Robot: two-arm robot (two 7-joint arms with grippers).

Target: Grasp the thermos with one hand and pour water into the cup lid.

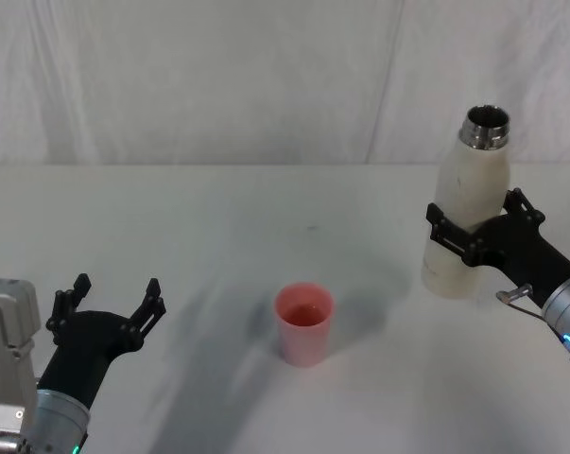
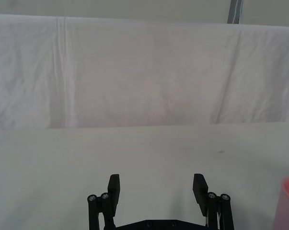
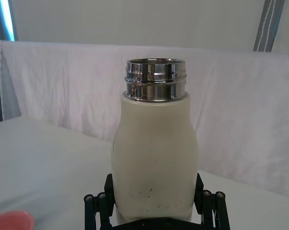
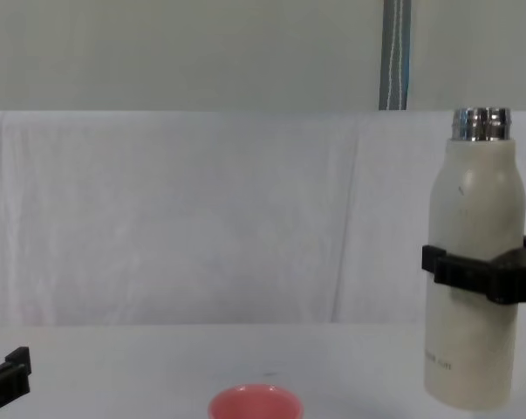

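At right of the head view, the black right gripper (image 1: 466,236) clamps the upright cream-white steel-necked thermos (image 1: 466,203), with the small salmon-pink cup lid (image 1: 304,323) lower-left at centre, while the left gripper (image 1: 114,303) idles splayed lower-left.

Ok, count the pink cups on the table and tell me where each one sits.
1. The cup lid stands on the table's middle, between the left gripper and the thermos, which the right gripper holds.

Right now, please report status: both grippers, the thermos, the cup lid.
Right gripper shut on thermos, upright, uncapped. Left gripper open, idle at near left. Cup lid upright at centre, path to it open.
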